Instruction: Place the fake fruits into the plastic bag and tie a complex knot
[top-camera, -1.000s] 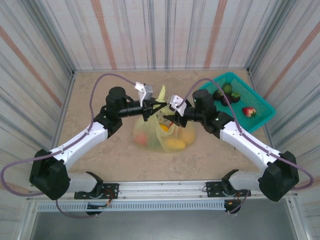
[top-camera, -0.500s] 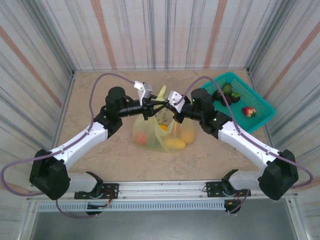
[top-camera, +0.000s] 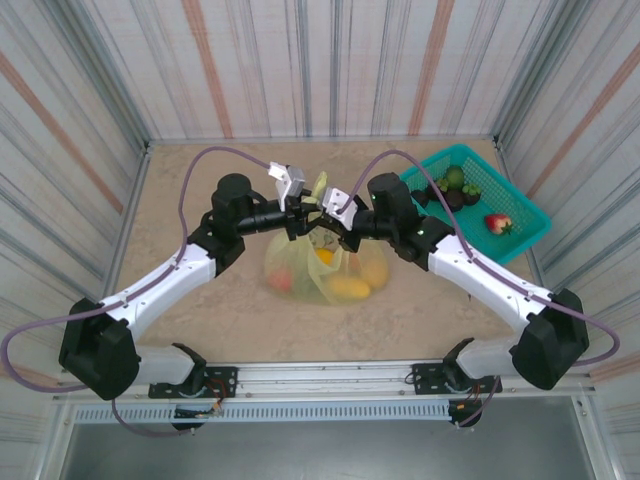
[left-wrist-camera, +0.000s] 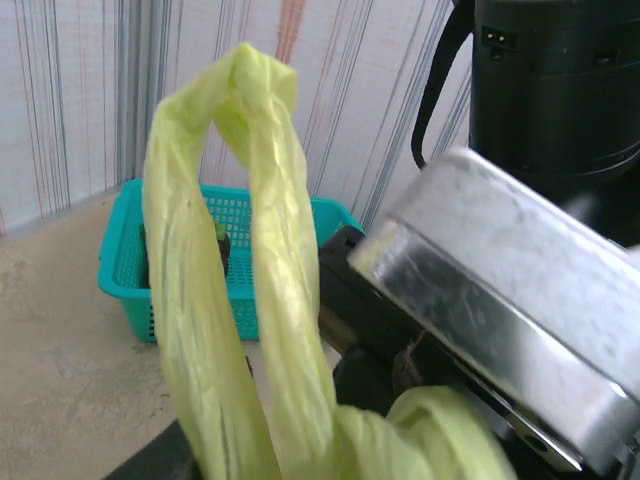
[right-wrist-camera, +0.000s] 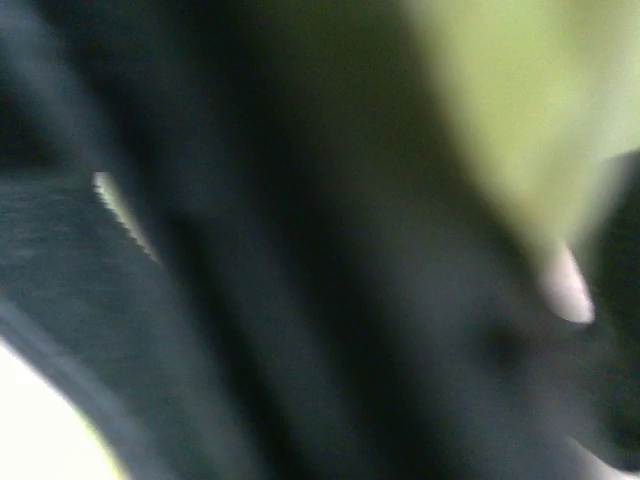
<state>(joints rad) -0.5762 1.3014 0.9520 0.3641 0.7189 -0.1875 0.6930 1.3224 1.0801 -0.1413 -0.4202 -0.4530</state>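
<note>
The plastic bag lies mid-table with several orange, yellow and red fake fruits showing through it. Its handles are pulled up between my two grippers, which meet tip to tip above it. My left gripper is at the handles from the left, with its jaws partly open. My right gripper is shut and seems to pinch the bunched handle. Up close in the left wrist view, a handle loop stands upright beside the right arm's metal bracket. The right wrist view is blurred dark, with yellow-green bag at the top.
A teal basket sits at the back right with a strawberry and dark and green fruits in it. The same basket appears behind the loop. Striped walls enclose the table on three sides.
My right gripper has shut and moved left across the bag top until it meets the left gripper. The left arm has stayed in place, and the handle end behind it has shifted a little.
</note>
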